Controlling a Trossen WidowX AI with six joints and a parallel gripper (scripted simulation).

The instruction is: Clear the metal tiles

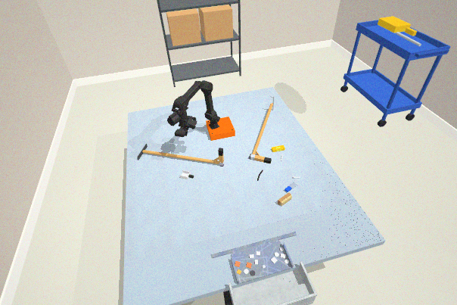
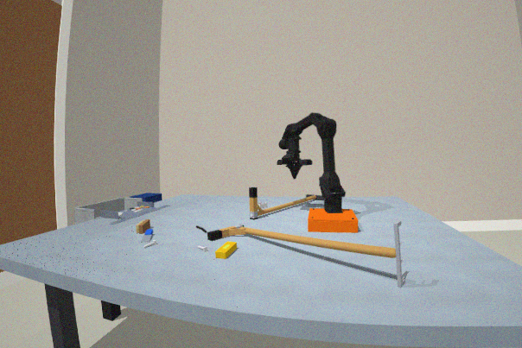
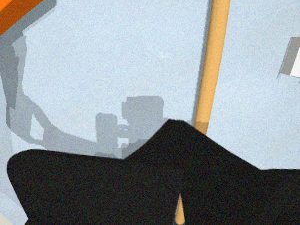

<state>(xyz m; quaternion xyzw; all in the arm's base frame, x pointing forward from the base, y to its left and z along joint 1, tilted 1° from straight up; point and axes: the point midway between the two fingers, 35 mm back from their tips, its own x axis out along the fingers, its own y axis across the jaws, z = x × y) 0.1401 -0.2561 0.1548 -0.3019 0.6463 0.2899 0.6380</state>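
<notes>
My gripper [image 1: 181,134] [image 2: 294,176] [image 3: 174,127] is shut and empty, above the handle of the long wooden tool with a dark flat head [image 1: 181,157] [image 2: 285,205] [image 3: 215,59]. That tool lies on the table, its black-tipped grip upright. A second long wooden tool [image 1: 262,129] [image 2: 320,244] with a thin grey crossbar lies on the other side of the arm base. Which is the scraper is unclear. On the steel plate [image 1: 268,247] lie several tiles, including a white tile [image 1: 274,260], an orange tile [image 1: 248,265] and a dark round piece [image 1: 252,273]. The catch box [image 1: 307,279] [image 2: 84,215] adjoins its far end.
The orange arm base [image 1: 223,129] [image 2: 333,221] stands beside the gripper. A small white clip-like object [image 1: 184,175] lies near the first tool. A yellow block [image 1: 278,148] [image 2: 226,249], a wooden block [image 1: 284,199] [image 2: 143,226] and a black curved piece [image 1: 259,175] lie between the tools and plate.
</notes>
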